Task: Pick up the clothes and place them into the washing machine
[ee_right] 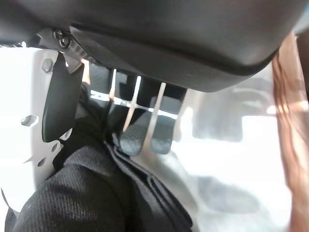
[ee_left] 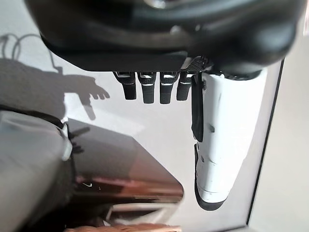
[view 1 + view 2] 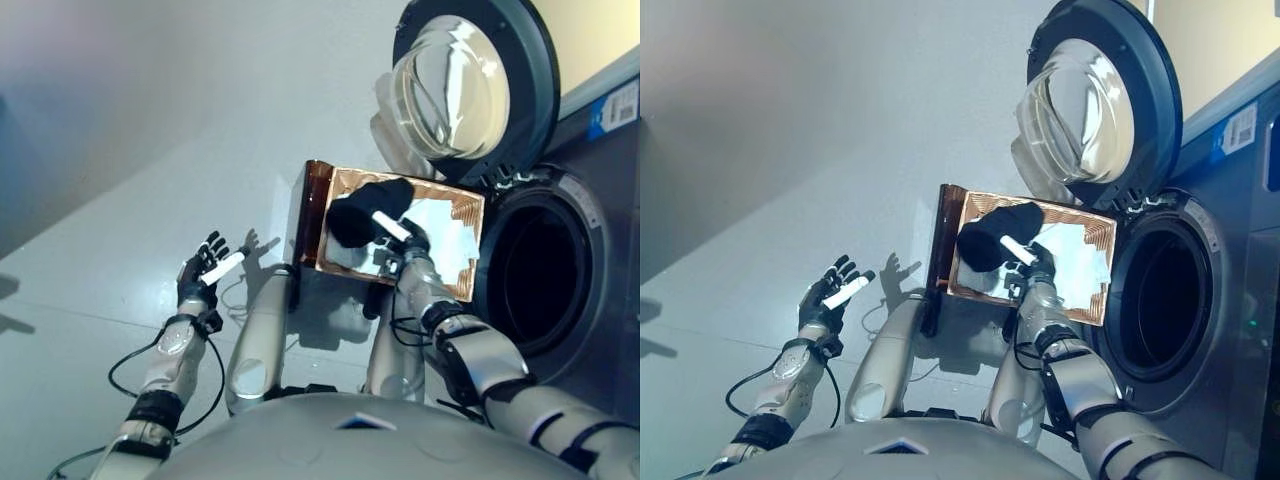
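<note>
- Left hand [image 3: 205, 272], near at 9 o'clock, hung over bare floor w/ fingers spread, holding nothing.
- Right hand [image 3: 400, 240] was clamped on crumpled black cloth garment [image 3: 362, 212] in woven brown wicker basket [image 3: 470, 208], centre.
- Step: pickup. Next, prob.: lift garment clear, swing to 3 o'clock into dark round drum opening of grey washing machine [image 3: 545, 270]; glass-fronted door [image 3: 470, 85] stood open at 1 o'clock.

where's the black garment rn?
The black cloth garment is in the brown woven basket, pinched by the right hand, left of the open washing machine drum.
</note>
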Tool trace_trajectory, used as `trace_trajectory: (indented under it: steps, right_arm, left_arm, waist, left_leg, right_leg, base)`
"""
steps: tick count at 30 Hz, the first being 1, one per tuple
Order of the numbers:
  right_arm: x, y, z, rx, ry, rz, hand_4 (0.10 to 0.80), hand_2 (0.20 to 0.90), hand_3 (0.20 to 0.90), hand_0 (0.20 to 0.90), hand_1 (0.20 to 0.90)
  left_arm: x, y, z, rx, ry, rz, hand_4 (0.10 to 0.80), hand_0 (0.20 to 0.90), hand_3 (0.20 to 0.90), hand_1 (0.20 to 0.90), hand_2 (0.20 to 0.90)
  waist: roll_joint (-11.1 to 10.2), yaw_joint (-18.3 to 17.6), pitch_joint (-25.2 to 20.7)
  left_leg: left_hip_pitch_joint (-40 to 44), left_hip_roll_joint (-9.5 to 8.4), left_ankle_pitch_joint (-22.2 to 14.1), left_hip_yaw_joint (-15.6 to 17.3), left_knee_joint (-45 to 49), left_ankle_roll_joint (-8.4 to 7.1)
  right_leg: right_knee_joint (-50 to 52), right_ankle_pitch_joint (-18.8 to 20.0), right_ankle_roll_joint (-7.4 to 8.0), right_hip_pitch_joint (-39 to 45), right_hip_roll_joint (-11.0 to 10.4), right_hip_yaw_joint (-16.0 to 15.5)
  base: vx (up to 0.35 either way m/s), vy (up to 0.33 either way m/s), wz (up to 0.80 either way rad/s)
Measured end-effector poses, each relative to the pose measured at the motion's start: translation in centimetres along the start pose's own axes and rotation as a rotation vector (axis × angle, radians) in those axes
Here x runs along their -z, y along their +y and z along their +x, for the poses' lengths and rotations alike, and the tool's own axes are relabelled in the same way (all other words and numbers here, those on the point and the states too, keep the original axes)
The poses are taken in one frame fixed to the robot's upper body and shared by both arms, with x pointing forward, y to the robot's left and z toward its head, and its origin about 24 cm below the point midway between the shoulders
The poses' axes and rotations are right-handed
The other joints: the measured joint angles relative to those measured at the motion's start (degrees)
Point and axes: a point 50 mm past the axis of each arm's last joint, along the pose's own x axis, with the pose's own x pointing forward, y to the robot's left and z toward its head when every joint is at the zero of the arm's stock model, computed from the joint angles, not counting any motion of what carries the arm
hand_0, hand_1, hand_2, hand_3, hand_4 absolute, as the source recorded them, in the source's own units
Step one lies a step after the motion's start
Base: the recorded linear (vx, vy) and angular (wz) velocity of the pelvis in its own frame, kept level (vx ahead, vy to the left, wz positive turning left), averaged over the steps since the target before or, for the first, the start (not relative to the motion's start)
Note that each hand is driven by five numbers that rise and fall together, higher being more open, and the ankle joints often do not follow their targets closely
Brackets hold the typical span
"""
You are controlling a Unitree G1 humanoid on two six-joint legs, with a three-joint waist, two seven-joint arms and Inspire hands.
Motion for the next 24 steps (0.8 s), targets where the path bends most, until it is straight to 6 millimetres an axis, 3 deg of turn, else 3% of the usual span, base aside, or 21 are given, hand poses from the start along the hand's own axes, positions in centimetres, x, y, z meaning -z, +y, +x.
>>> trace_trajectory:
  steps: [5,15,19,24]
  right_arm:
    - [0.3,-1.8,-0.3,0.019,-0.013,0.132,0.3,0.2,0.2,0.2,0.2]
    - [2.2,-5.1,-1.4,0.175,-0.06,0.511,0.3,0.2,0.2,0.2,0.2]
    - [2.4,-6.9,-1.7,0.312,-0.092,0.673,0.3,0.2,0.2,0.2,0.2]
    - [2.3,-7.6,-1.8,0.348,-0.109,0.75,0.3,0.2,0.2,0.2,0.2]
  left_arm:
    - [-0.4,-0.3,0.5,0.017,-0.016,-0.014,0.8,0.9,0.9,0.9,0.9]
    - [1.3,-0.4,0.2,-0.029,0.025,-0.086,0.8,0.9,0.9,0.9,0.9]
    - [1.3,-1.0,0.4,-0.017,0.018,-0.101,0.8,0.9,0.9,0.9,0.9]
    - [1.7,-1.3,0.2,-0.016,0.02,-0.118,0.8,0.9,0.9,0.9,0.9]
  waist:
    - [-0.16,-0.64,0.59]
    - [0.64,-3.13,0.84]
    - [1.96,-3.45,-0.01]
    - [4.01,-4.43,-1.25]
  left_leg:
    - [4.25,0.07,1.47,1.06,-5.48,0.08]
    - [17.81,-0.1,9.66,2.97,-25.89,-0.36]
    - [21.86,-0.07,11.14,3.97,-30.93,-0.29]
    - [24.03,-0.13,11.99,4.37,-33.56,-0.19]
  right_leg:
    - [-5.29,1.57,-0.17,3.49,0.65,0.67]
    - [-22.2,8.71,0.31,14.36,2.06,0.49]
    - [-26.62,10.66,0.74,17.6,2.67,0.8]
    - [-28.79,11.39,1.01,19.45,2.9,1.04]
  base:
    - [0.032,-0.026,-0.13]
    - [0.068,-0.015,-0.13]
    - [0.026,-0.004,-0.16]
    - [0.013,-0.007,-0.05]
